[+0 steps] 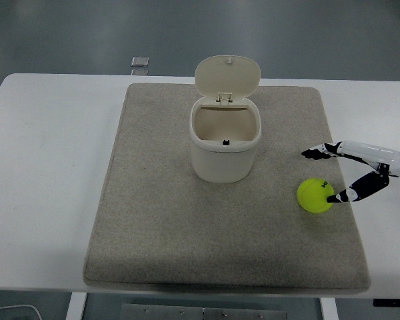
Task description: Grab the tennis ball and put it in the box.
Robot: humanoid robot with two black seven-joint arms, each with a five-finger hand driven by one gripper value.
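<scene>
One hand is in view, the right hand point(333, 175), coming in from the right edge of the frame with most of its arm cut off there. Its fingers point(318, 152) are spread and released, gripping nothing — the thumb tip touches the right side of the tennis ball point(315, 195), while the other fingers point left above it, apart from the ball. The ball lies on the grey mat point(167, 227) at lower right of centre, well apart from the box point(225, 150). The cream box stands upright at upper centre, lid point(227, 77) tipped back, inside shaded. A small grey object point(141, 62) just beyond the white desk's far edge at upper left is too small to identify.
</scene>
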